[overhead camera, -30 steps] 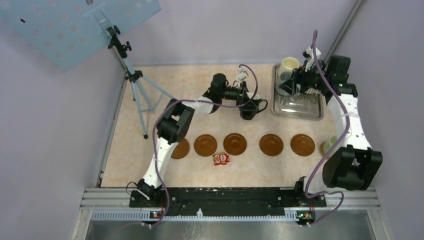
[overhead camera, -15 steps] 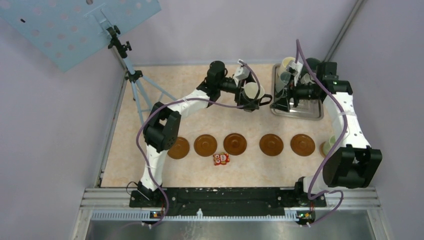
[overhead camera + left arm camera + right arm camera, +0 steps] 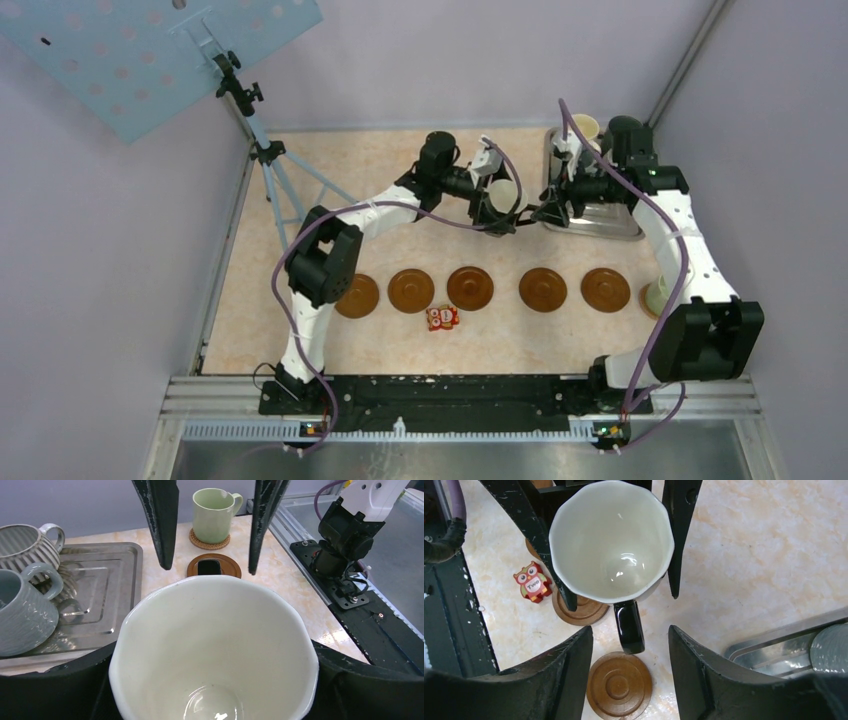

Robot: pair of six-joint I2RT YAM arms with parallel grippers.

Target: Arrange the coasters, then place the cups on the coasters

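My left gripper [image 3: 497, 196] is spread wide around a dark cup [image 3: 215, 645] with a white inside, held in the air left of the tray. My right gripper [image 3: 629, 630] is open, and its fingers flank the cup's black handle [image 3: 630, 625] without touching it. Several brown coasters lie in a row across the table; one coaster [image 3: 470, 287] is at the middle, another coaster [image 3: 619, 685] shows below the handle. A pale green cup [image 3: 214, 514] stands on a coaster at the right end. A ribbed grey cup [image 3: 25, 544] and a blue-grey cup [image 3: 25, 611] sit in the tray.
The metal tray [image 3: 603, 220] lies at the back right, with a cream cup [image 3: 585, 127] at its far end. A red-and-white owl packet [image 3: 442, 318] lies just in front of the coaster row. A tripod [image 3: 275, 190] stands at the back left.
My right arm has swung left from the tray to the held cup, and its jaws have narrowed around the handle. My left gripper has turned the cup, showing its white inside.
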